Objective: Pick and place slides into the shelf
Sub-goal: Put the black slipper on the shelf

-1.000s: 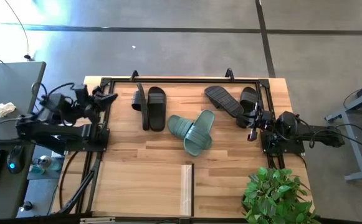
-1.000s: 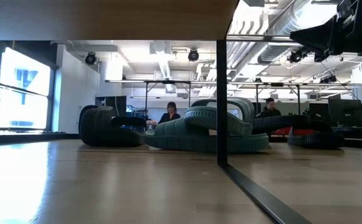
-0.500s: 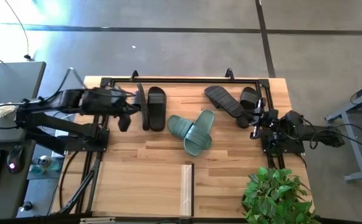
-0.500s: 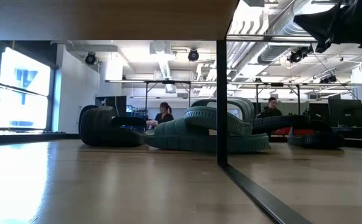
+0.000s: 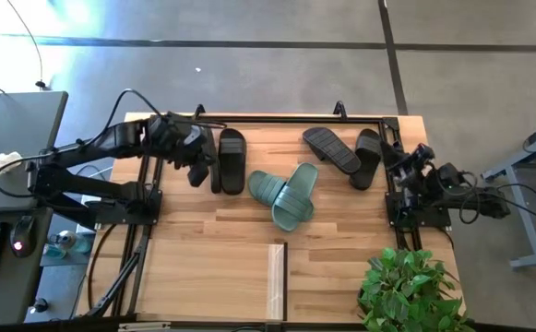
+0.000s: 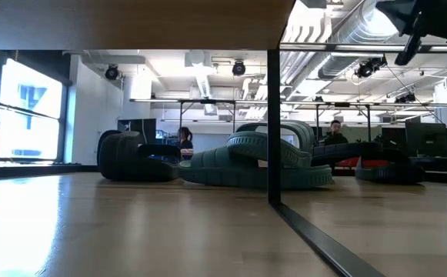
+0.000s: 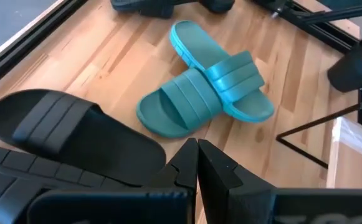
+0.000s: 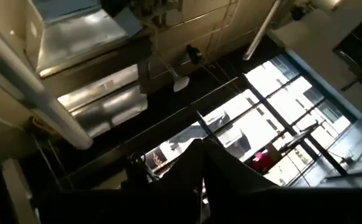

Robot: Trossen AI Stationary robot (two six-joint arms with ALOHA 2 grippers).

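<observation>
Several slides lie on the wooden table beyond the shelf (image 5: 203, 277). A black pair (image 5: 223, 159) lies far left, one of them standing on its side edge. A sage-green pair (image 5: 286, 194) lies crossed in the middle, one partly on the other. Another black pair (image 5: 346, 152) lies far right. My left gripper (image 5: 196, 177) is shut and points down at a slant over the left black pair; in the left wrist view its fingertips (image 7: 197, 155) stand above a black slide (image 7: 62, 124). My right gripper (image 5: 399, 155) is shut at the table's right edge, tilted up toward the ceiling (image 8: 202, 158).
A dark metal frame (image 5: 268, 120) runs along the table's far and side edges. The shelf's board (image 6: 131, 23) and dark post (image 6: 273, 123) show in the low view. A potted plant (image 5: 410, 290) stands at the near right corner. Bare wood lies between slides and shelf.
My left gripper has swung from the table's left edge toward the right, out over the left black slides, and has tipped from level to pointing down. My right gripper has stayed at the right edge, tipping upward and rolling. No slide has moved.
</observation>
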